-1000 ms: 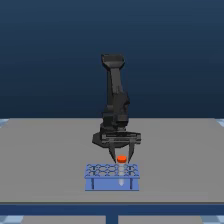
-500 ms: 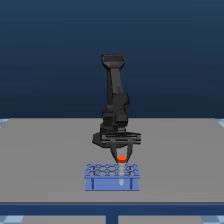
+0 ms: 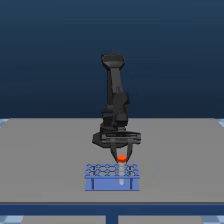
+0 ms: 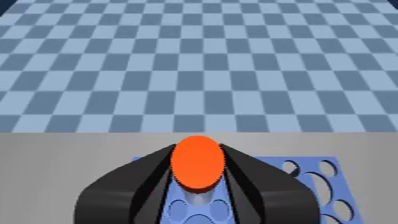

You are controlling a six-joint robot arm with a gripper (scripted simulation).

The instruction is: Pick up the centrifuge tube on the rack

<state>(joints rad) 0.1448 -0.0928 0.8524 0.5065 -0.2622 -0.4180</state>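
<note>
Nearest to you in the exterior view is the front edge of the grey table (image 3: 45, 150), with a blue rail and a blue centre leg below it.

Just behind that edge sits the blue rack (image 3: 112, 177), low and rectangular. Its top grid of round holes faces up, and dark leg marks show on its front wall. In the wrist view you see the rack (image 4: 293, 172) beneath the fingers, with a few of its holes showing on one side.

The centrifuge tube (image 3: 121, 160) stands upright at the rack, toward the exterior view's right of its middle. The orange-red cap and the pale body below it both show there; the cap sits just above the rack's top. In the wrist view the tube (image 4: 197, 162) fills the middle, cap toward the camera. A pale stretch of its body runs down toward the holes.

The gripper (image 3: 121, 156) hangs directly over the rack, pointing down. Its two dark fingers (image 4: 133, 185) flank the cap on either side and appear to press against it, so you can take it as closed on the tube.

Behind it the black arm (image 3: 116, 100) rises from the table's middle. Farthest back is the dark blue backdrop (image 3: 45, 55), and in the wrist view a blue checkered floor (image 4: 195, 65).
</note>
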